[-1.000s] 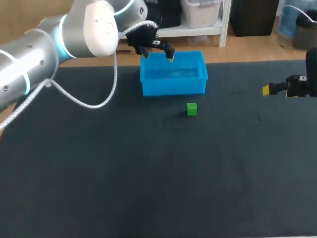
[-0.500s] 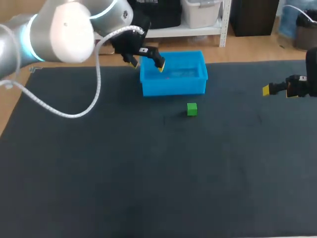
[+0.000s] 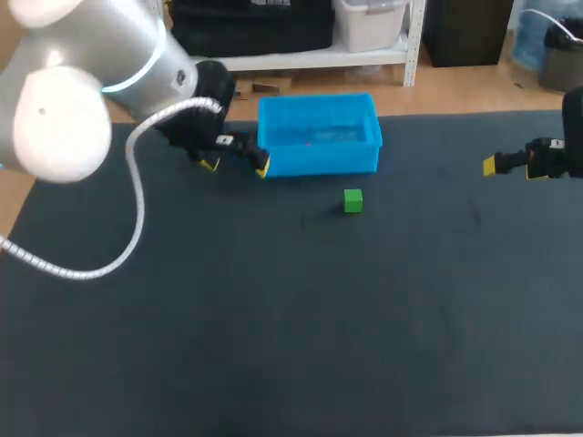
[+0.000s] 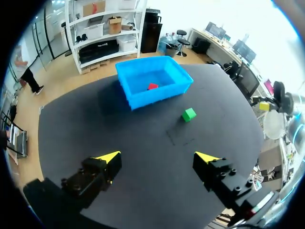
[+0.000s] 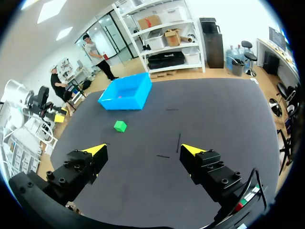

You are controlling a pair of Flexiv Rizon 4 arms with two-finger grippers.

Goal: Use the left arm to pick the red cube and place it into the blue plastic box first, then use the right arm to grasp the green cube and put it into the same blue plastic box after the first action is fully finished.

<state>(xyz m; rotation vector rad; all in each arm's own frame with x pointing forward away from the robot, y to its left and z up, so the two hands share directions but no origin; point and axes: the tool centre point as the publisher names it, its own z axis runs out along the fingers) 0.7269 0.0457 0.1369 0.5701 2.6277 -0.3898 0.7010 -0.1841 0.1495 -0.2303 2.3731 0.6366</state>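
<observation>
Right wrist view: my right gripper [image 5: 143, 150] has its yellow-tipped fingers spread wide with nothing between them. Taking straight ahead of the fingers as twelve, the green cube [image 5: 120, 126] lies on the mat at about eleven o'clock, well apart from both tips. The blue box [image 5: 121, 103] stands beyond it on nearly the same line.

I judge the cube to be light, stiff and smooth-sided. It should not crush, but it could skid on the mat or twist out if I pinch it across a corner. The place to take it is on two opposite flat faces, low enough that both pads bear fully. It stands slightly turned to my fingers, so I would square my wrist to it first.

In the left wrist view, my left gripper [image 4: 157, 157] is also wide open and empty. The red cube [image 4: 152, 86] already lies inside the box [image 4: 152, 98] at twelve o'clock, with the green cube [image 4: 189, 114] at one o'clock, nearer than the box.

In the head view, the green cube [image 3: 353, 200] sits alone at five o'clock of the box [image 3: 319, 162], near its front wall but not touching. My right gripper [image 3: 496, 166] hangs at three o'clock of the cube, well apart. My left gripper [image 3: 236, 167] is by the box's corner at eight o'clock.
</observation>
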